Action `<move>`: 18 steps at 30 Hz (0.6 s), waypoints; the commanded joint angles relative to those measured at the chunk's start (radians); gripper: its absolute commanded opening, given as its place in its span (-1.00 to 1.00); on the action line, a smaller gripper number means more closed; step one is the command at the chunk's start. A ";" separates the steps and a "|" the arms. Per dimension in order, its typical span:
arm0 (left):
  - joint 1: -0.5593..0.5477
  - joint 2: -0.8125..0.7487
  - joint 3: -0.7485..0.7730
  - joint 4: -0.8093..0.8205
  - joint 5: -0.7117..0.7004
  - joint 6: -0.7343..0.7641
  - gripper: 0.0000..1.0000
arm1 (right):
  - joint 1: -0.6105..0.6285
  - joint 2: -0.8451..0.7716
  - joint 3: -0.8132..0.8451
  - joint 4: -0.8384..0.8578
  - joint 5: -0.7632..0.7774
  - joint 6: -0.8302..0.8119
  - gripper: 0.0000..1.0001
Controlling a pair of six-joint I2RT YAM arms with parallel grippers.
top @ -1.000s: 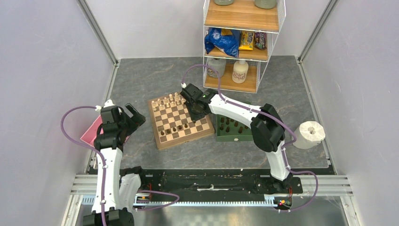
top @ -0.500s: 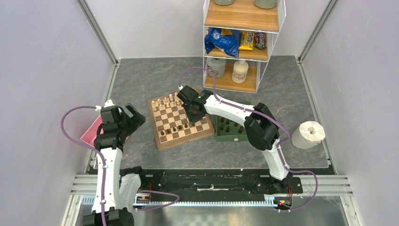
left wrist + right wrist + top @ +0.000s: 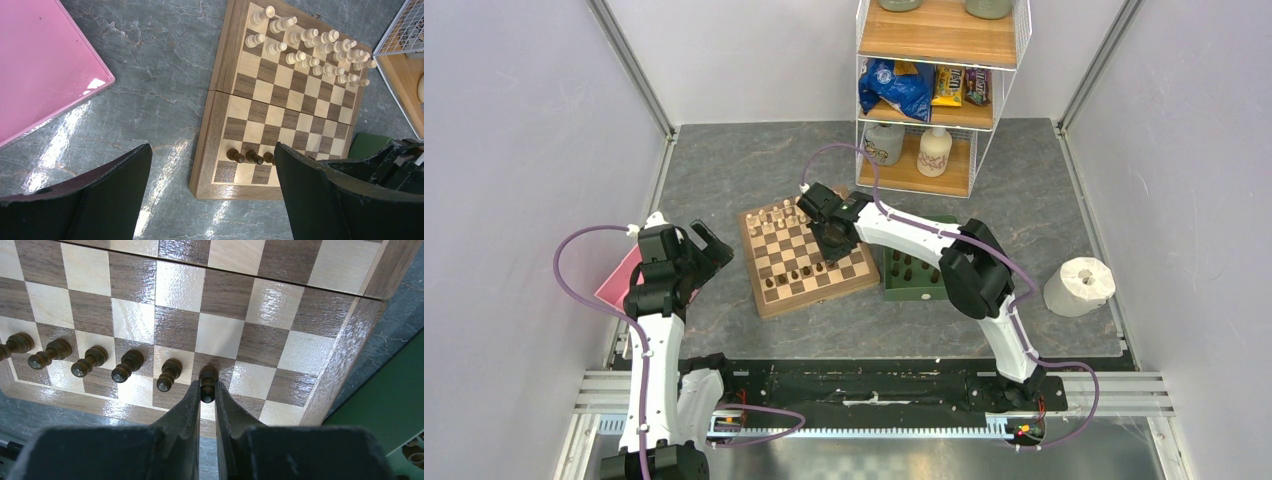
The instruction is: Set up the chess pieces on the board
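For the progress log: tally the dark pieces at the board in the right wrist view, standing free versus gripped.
Dark pieces standing free: 5
Dark piece gripped in the right end effector: 1
Total at the board: 6

Lettering on the snack packets is unreadable.

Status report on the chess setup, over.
Left tool open, empty, beside the board. Right tool shut on dark pawn, board's near side. Neighbouring pawn close, not touching.
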 commanded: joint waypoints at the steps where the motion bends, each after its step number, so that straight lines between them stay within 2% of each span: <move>1: 0.006 -0.009 0.001 0.023 0.007 -0.018 0.98 | 0.009 0.019 0.043 0.004 -0.015 0.009 -0.66; 10: 0.006 -0.011 0.001 0.023 0.006 -0.017 0.98 | 0.009 0.018 0.046 0.005 -0.019 0.006 -0.49; 14: 0.006 -0.009 0.001 0.023 0.006 -0.017 0.98 | 0.007 0.001 0.060 -0.003 -0.026 0.004 -0.24; 18: 0.007 -0.010 0.001 0.023 0.006 -0.017 0.98 | 0.007 -0.034 0.073 0.000 -0.030 -0.010 -0.08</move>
